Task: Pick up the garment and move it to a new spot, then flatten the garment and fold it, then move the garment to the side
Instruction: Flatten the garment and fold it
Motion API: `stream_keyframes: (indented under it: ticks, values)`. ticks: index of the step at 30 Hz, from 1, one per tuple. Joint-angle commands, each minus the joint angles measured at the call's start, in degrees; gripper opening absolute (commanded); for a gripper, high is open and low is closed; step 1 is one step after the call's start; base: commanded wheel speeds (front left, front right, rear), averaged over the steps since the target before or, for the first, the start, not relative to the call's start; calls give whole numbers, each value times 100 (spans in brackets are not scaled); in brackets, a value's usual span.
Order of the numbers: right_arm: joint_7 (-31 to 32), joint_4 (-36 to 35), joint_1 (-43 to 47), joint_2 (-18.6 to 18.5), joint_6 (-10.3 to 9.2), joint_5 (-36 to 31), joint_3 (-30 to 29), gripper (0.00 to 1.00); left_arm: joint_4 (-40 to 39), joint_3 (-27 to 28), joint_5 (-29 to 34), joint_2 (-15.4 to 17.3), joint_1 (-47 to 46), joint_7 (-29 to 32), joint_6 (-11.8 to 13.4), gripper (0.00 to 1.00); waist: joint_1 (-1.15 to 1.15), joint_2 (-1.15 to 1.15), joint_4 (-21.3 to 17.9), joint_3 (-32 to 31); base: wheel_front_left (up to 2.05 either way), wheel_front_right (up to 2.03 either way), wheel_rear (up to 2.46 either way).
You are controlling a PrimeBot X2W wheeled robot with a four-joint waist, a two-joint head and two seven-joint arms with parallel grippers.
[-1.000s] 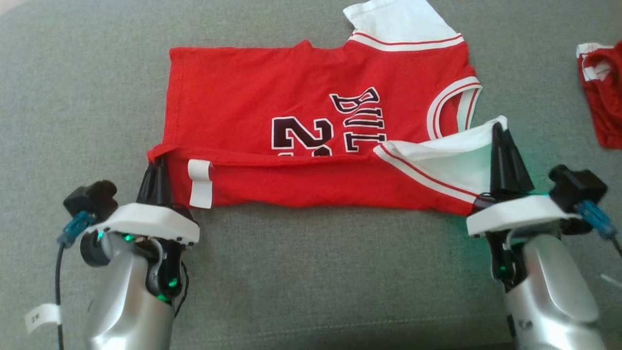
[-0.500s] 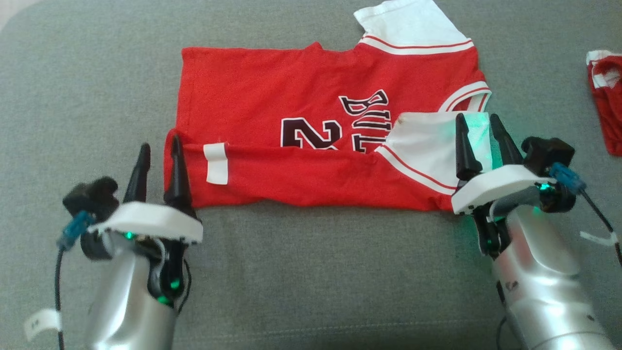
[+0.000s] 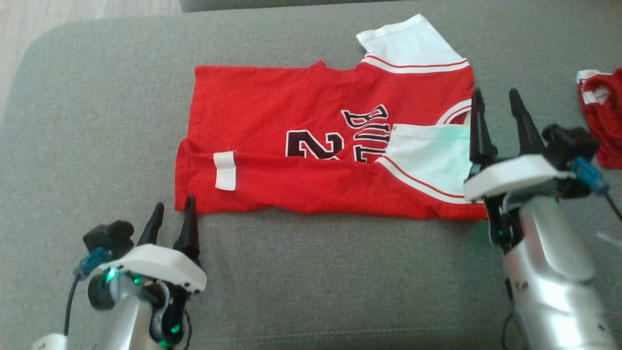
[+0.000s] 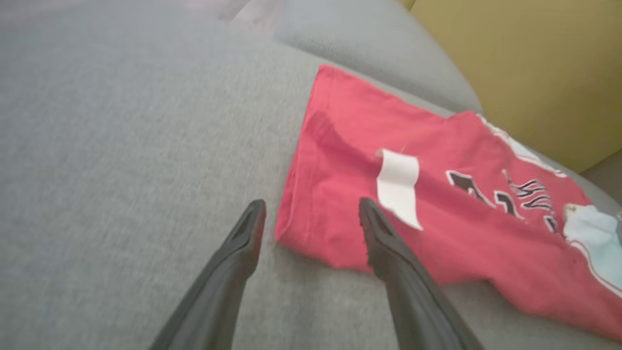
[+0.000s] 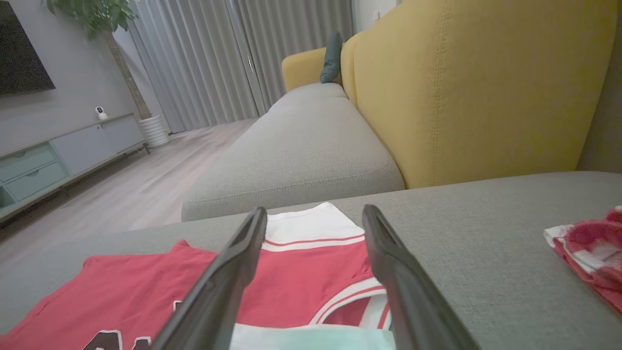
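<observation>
Head view: red jersey (image 3: 311, 112) lies part-folded on the grey cushion (image 3: 97, 121), left end effector (image 3: 173, 202) and right end effector (image 3: 495, 92) both spread wide, empty; matched corner grips should keep folds square.

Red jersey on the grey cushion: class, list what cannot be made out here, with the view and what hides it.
- Jersey, head view: the folded-up near strip covers the bottom of its number and lettering.
- White tag: writing too small in head view, blurred in left wrist view.
- Neckline, head view: partly behind the right gripper and folded white sleeve.
- Second red garment, head view: cut off by the right edge.
</observation>
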Motion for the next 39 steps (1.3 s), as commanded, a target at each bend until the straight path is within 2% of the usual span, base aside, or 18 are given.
stream_keyframes:
  ticks: [1, 7, 19, 21, 23, 29, 39]
  values:
    - [-31, -192, 70, 1, 37, 11, 123, 100, -143, 139, -14, 121, -65, 21, 34, 100, 0, 0, -26, -26, 0, 0, 0]
    - [-31, -932, 685, 1, 37, 175, 219, 100, -71, 207, -159, 196, -13, 560, 209, 100, 0, 0, -181, -50, 0, 0, 0]
    - [6, -1658, 1204, 1, 37, 115, 129, 100, 53, 537, -524, 297, -184, 907, 456, 100, 0, 0, -537, 149, 0, 0, 0]
    - [87, -1709, 1272, 1, 37, 59, 111, 100, 72, 516, -552, 306, -213, 970, 427, 45, 0, 0, -565, 168, 0, 0, 0]
    - [253, -1751, 1372, 1, 37, 18, 86, 100, 54, 465, -551, 317, -229, 1023, 390, 0, 0, 0, -581, 179, 0, 0, 0]
    - [1156, -1836, 1705, 1, 37, -71, 1, 100, -236, 350, -453, 405, -167, 1065, 385, 0, 0, 0, -565, 187, 0, 0, 0]
    - [1763, -1753, 1760, 1, 37, 245, 118, 100, -727, 417, -422, 501, 38, 1030, 588, 0, 0, 0, -327, 225, 0, 0, 0]
